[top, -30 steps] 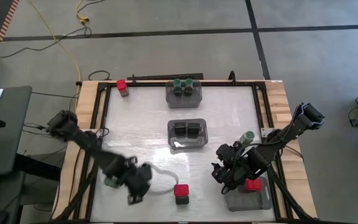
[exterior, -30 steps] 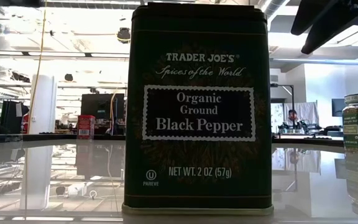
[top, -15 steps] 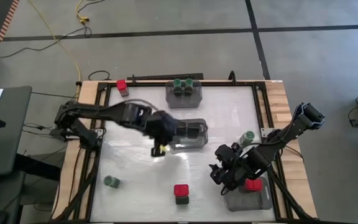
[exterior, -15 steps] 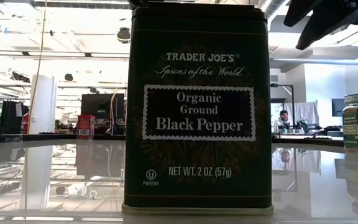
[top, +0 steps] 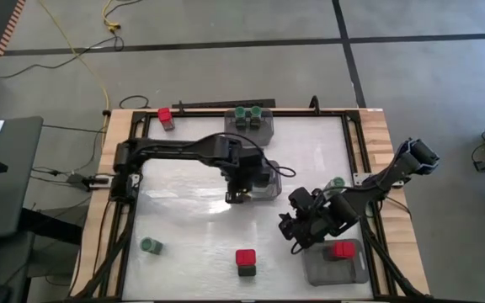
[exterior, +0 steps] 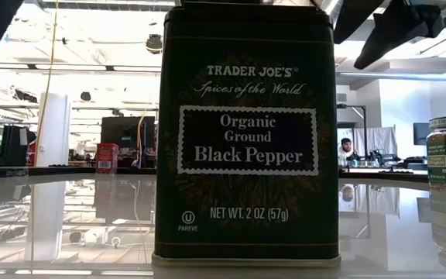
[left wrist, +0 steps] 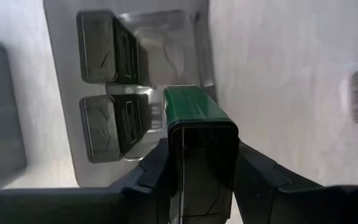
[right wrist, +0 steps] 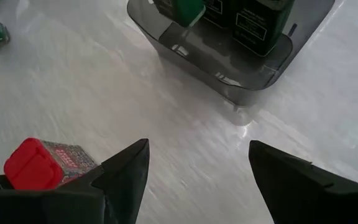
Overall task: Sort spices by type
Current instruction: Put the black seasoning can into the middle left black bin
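Observation:
A black tin with a green side hangs over the near left corner of the middle grey bin, with my left gripper shut on it. Two black tins lie in that bin. My right gripper stands open over bare table, right of the middle, with nothing between its fingers. Loose spices stand on the table: a green-capped jar, a red-capped jar, another red-capped one and a green-capped one. My left gripper pinches the tin between its two fingers, on two opposite sides at the end nearer the wrist. The fingers come from above, slanting steeply down. The tin hangs below them, clear of the bin and the table.
A far bin holds green-capped jars. A near right bin holds a red-capped jar. A black pepper tin stands close before the low camera. Black rails edge the table.
My left gripper has swung from the table's near left, beside the green-capped jar, toward the far edge and right to the middle bin. It stayed shut and rolled about its own line on the way.

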Tool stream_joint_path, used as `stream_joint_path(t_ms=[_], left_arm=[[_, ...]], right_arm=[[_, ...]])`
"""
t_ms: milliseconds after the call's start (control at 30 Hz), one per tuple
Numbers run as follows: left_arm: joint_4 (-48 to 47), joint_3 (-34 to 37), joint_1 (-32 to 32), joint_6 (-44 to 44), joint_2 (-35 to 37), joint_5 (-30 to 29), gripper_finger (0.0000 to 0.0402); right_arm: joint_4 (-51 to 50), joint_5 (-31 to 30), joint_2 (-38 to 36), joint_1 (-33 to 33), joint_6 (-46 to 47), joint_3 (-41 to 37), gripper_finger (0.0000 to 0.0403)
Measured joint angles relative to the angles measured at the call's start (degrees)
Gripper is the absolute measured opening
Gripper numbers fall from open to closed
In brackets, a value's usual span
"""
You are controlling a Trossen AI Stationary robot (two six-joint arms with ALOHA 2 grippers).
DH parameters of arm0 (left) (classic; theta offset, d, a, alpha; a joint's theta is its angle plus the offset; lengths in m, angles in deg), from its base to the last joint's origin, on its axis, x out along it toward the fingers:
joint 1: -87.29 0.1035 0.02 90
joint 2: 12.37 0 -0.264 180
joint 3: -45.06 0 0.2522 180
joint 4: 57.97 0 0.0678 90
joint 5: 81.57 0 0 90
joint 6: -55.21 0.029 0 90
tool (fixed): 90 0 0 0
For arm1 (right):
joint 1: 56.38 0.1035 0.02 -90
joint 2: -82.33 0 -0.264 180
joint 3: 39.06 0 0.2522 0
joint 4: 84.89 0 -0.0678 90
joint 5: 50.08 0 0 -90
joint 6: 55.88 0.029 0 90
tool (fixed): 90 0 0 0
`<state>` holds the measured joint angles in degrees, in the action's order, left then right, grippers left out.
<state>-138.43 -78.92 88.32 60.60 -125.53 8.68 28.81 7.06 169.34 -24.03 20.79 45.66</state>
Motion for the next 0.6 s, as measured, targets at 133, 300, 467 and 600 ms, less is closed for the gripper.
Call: stream_joint_path(t_ms=[133, 300, 467, 600], left_arm=[[-0.09, -0.04, 0.74, 0.05, -3.13, -0.07, 0.0121], [-0.19, -0.04, 0.42, 1.50, -6.21, -0.39, 0.0121], [1.19, -0.02, 0.23, 2.05, -7.54, -0.46, 0.0121], [1.51, 0.04, 0.33, 2.12, -9.01, -0.54, 0.0122]], right_arm=[[0.55, 0.01, 0.00, -0.26, 0.02, 0.00, 0.0303], [0.78, 0.04, 0.00, -0.25, 0.69, 0.00, 0.0303], [0.75, 0.08, 0.00, -0.25, 1.34, 0.00, 0.0303], [0.70, 0.11, 0.00, -0.25, 1.35, 0.00, 0.0303]])
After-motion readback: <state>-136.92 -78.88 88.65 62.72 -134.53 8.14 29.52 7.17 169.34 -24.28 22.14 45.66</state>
